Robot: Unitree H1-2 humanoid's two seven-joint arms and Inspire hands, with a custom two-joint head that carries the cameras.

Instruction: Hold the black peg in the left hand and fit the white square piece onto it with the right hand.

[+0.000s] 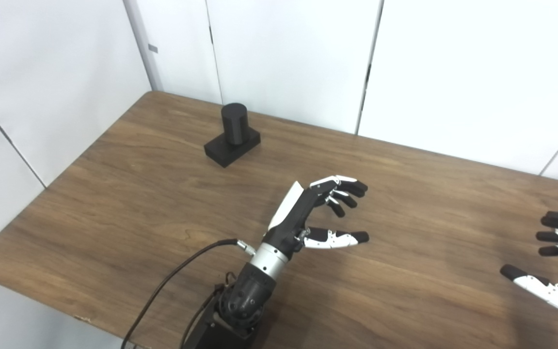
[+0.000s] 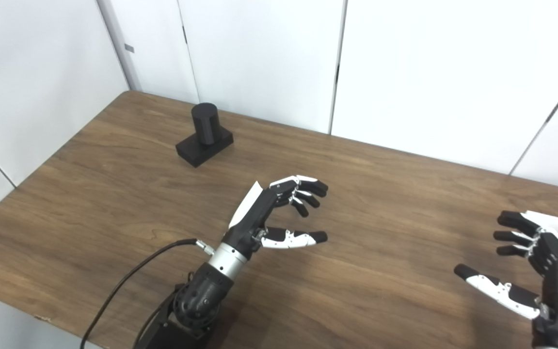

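Observation:
The black peg is a short upright cylinder on a black square base. It stands at the far left of the wooden table; it also shows in the right eye view. My left hand hovers over the middle of the table, well to the near right of the peg. It is open and empty, with fingers curled loosely and the thumb apart. My right hand is at the right edge, also open and empty. I see the white square piece behind it in the right eye view.
White wall panels stand close behind the table's far edge and along its left side. A black cable runs from my left wrist down past the table's near edge.

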